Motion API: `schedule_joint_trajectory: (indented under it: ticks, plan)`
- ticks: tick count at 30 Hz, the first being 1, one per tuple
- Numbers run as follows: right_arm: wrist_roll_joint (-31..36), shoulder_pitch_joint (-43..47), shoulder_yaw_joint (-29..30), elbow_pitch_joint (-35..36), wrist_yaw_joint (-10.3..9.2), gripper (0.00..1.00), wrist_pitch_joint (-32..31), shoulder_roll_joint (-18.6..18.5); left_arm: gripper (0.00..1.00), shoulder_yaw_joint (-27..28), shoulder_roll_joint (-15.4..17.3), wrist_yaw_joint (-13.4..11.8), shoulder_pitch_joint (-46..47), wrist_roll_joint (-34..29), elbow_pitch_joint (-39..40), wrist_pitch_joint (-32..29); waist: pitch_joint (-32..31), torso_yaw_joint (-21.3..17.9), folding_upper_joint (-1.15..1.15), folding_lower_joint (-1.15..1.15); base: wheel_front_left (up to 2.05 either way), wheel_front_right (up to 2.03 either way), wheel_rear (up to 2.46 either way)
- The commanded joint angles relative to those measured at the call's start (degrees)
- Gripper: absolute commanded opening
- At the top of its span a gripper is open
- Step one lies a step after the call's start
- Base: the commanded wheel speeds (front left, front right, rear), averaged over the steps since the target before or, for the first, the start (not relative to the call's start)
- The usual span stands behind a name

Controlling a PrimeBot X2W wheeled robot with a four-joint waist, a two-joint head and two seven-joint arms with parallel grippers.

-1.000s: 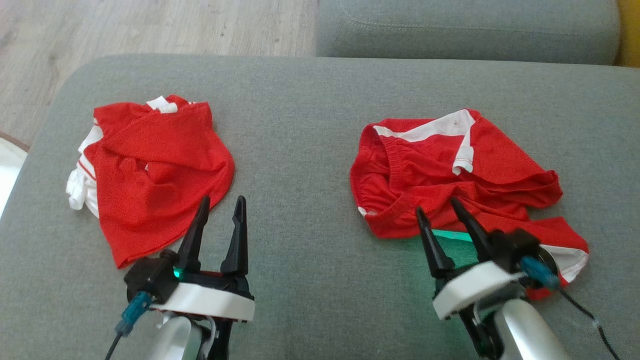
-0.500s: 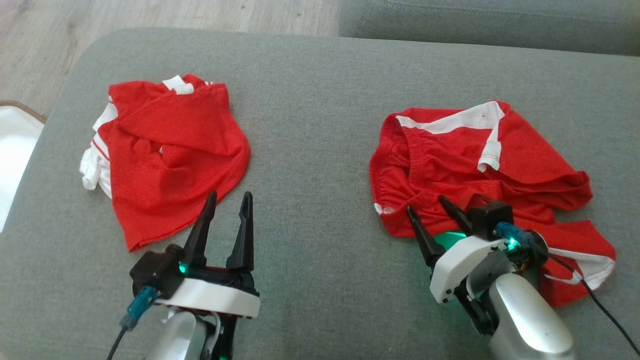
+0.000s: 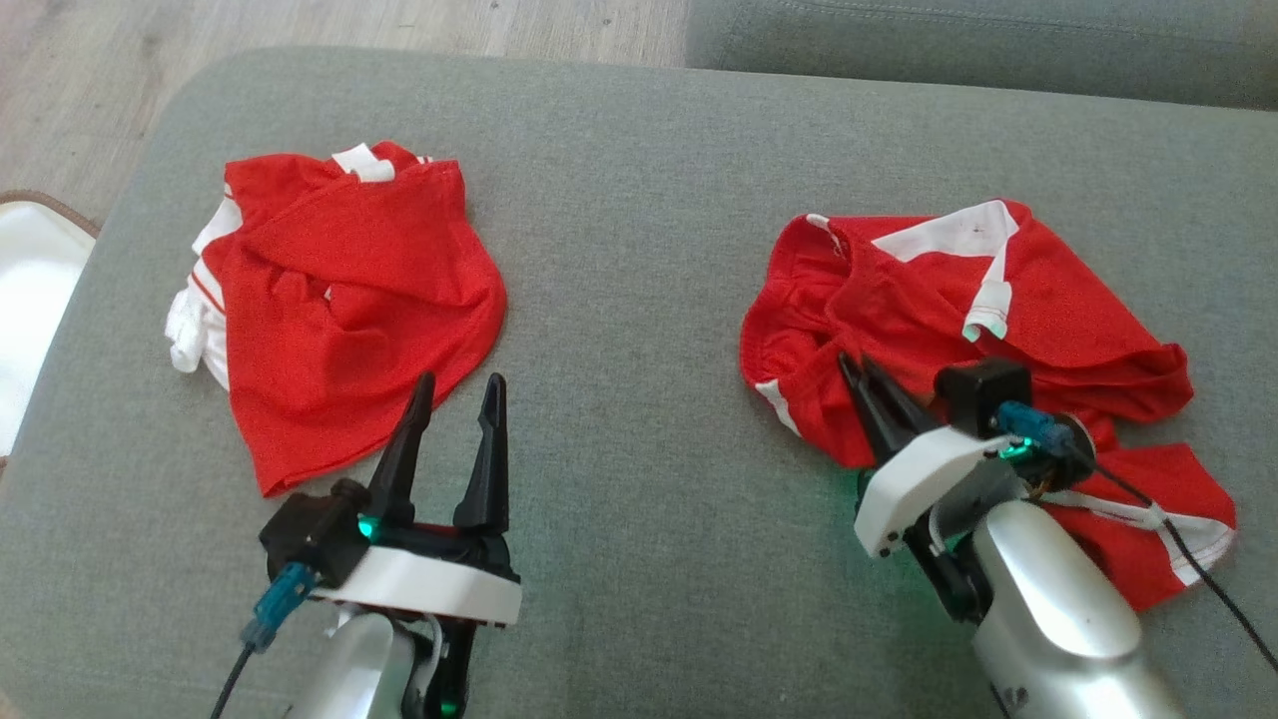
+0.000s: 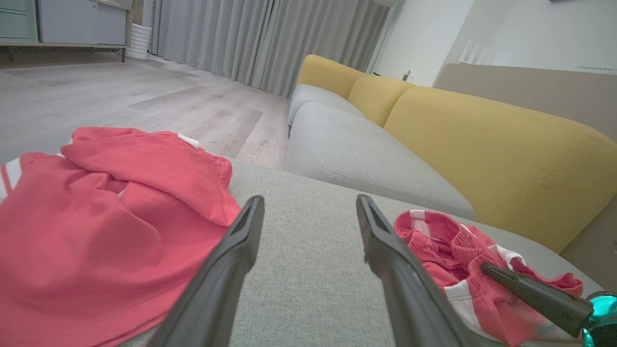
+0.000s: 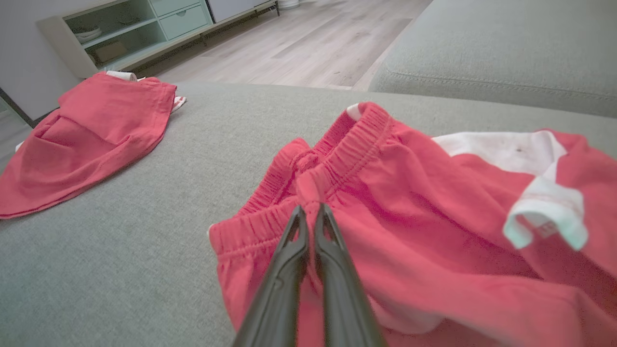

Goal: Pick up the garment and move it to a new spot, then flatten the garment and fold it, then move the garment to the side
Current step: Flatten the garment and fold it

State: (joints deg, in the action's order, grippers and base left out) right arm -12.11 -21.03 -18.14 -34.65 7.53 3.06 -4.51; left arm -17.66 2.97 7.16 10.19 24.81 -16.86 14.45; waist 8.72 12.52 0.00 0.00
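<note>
The garment point(image 3: 1048, 310), red shorts with white trim and an elastic waistband, lies crumpled on the right of the grey cushion point(image 3: 639, 250). My right gripper point(image 3: 857, 365) is shut on a pinched fold of its waistband, seen close in the right wrist view with the right gripper point(image 5: 311, 209) clamped on the garment point(image 5: 434, 217). My left gripper point(image 3: 459, 381) stands open just above the cushion with nothing between its fingers. In the left wrist view the left gripper point(image 4: 308, 202) points between the two cloths, with the garment point(image 4: 434, 241) to its right.
A second red and white garment point(image 3: 339, 300) lies crumpled on the cushion's left, close to my left fingers. Wooden floor point(image 3: 80, 80) and a pale mat point(image 3: 30, 280) lie beyond the left edge. Another grey cushion point(image 3: 949, 40) and a yellow backrest point(image 4: 482, 144) stand behind.
My right gripper has closed on the waistband, and the fabric there has bunched up towards the fingers. The head camera has shifted. The left gripper has stayed open and still.
</note>
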Motion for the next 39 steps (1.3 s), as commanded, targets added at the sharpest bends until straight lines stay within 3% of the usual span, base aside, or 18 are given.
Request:
schedule_joint_trajectory:
  ticks: [1, 10, 19, 20, 21, 25, 30, 39]
  plan:
    - [0.01, -2.57, -1.27, 2.35, -0.04, 0.0, 0.8, -0.1, 1.0, 1.6, 0.01, 0.33, 2.11, 0.26, 1.36, 0.55, -0.12, 0.01, 0.0, 0.0, 0.0, 0.0, 0.0]
    - [1.6, -6.9, -2.24, 2.38, -0.04, 0.0, -0.89, -2.53, 1.0, 1.32, -0.05, 0.33, 2.43, 0.56, 1.38, 0.55, 0.23, 0.71, 0.0, 0.0, 0.0, 0.0, 0.0]
    - [2.52, -12.81, -4.66, -5.7, -0.04, 0.0, -1.35, -4.38, 1.0, 0.68, -0.08, 0.33, 3.19, 1.03, 1.48, 0.55, 1.83, 2.04, 0.0, 0.0, 0.0, 0.0, 0.0]
    - [2.74, -13.38, -4.98, -6.86, -0.04, 0.54, -1.17, -4.29, 1.0, 0.73, -0.08, 0.33, 3.24, 1.07, 1.5, 0.55, 1.97, 1.99, 0.0, 0.0, 0.0, 0.0, 0.0]
    - [3.08, -13.91, -5.21, -7.95, -0.04, 1.0, -0.81, -4.16, 1.0, 0.86, -0.08, 0.33, 3.29, 1.09, 1.53, 0.55, 2.11, 1.85, 0.0, 0.0, 0.0, 0.0, 0.0]
    - [2.97, -15.53, -5.03, -11.25, -0.04, 1.0, 3.64, -2.23, 1.0, 1.84, -0.09, 0.33, 3.65, 0.83, 1.41, 0.55, 2.13, 0.15, 0.0, 0.0, 0.0, 0.0, 0.0]
    - [2.08, -14.16, -2.32, -9.87, -0.04, 1.0, 9.5, -0.77, 1.0, 4.18, -0.05, 0.33, 3.46, 0.17, 2.18, 0.55, 0.96, -3.16, 0.0, 0.0, 0.0, 0.0, 0.0]
    - [3.08, -2.63, 6.15, 5.15, -0.04, 1.0, 11.88, 0.03, 1.0, 6.93, 0.46, 0.33, 2.29, -0.98, 3.37, 0.55, -2.4, -9.73, 0.0, 0.0, 0.0, 0.0, 0.0]
